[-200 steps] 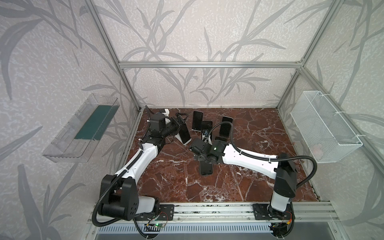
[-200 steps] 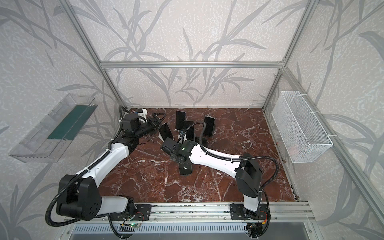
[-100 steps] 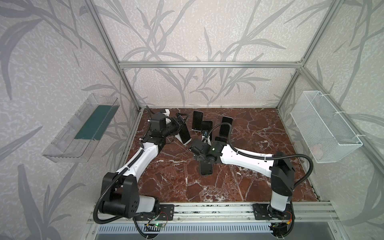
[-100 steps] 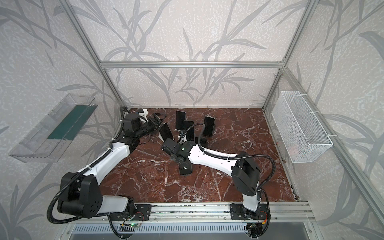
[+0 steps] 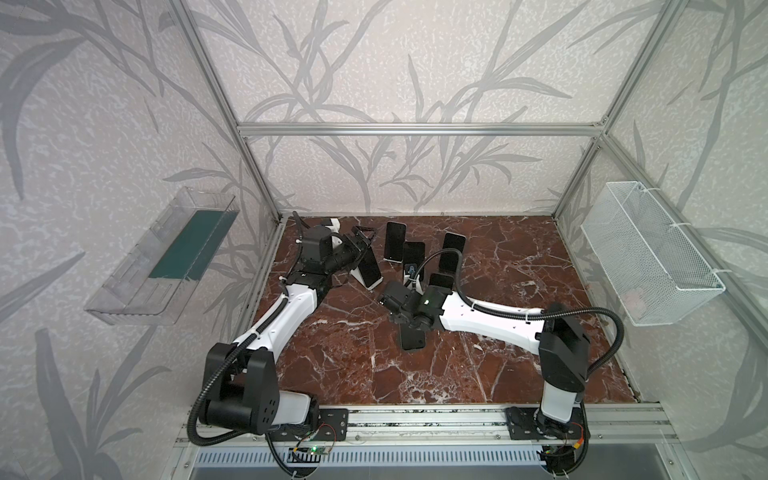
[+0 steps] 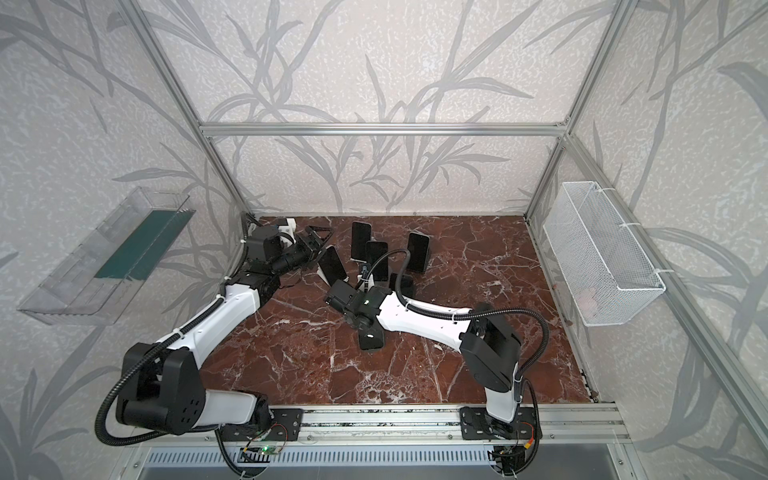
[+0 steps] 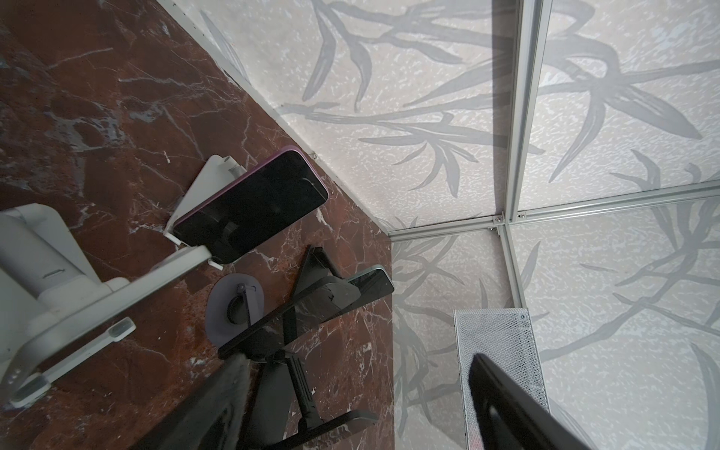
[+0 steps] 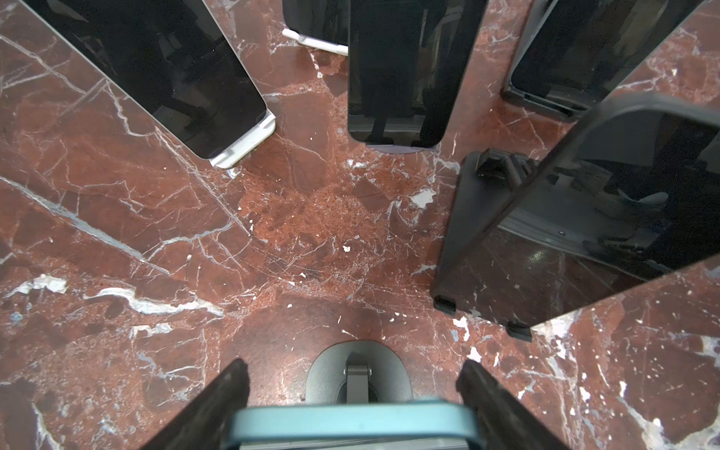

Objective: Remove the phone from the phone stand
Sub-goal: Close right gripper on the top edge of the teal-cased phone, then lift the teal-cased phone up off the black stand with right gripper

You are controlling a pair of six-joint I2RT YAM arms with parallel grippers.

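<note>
Pale-blue phone [image 8: 352, 422] sits on its grey phone stand [image 8: 358, 376], near the table's middle. Right gripper [image 8: 353, 366] brackets its side edges at a wide set; I cannot tell whether it is clamped. Left gripper [image 7: 357, 359] gapes wide, empty. Risk as I judge it — a skewed lift drags the stand along and topples the neighbouring phones [image 8: 393, 70]. Marble table [image 5: 519, 266] is glossy — the enclosure [image 5: 415, 83] leaves little room.

I can read nothing here: no word, brand, number or sign is legible. The phones [image 8: 393, 70] facing me show dark, blank screens, and the light blue phone [image 8: 350, 424] at my right claw [image 8: 353, 364] shows only a plain edge.
</note>
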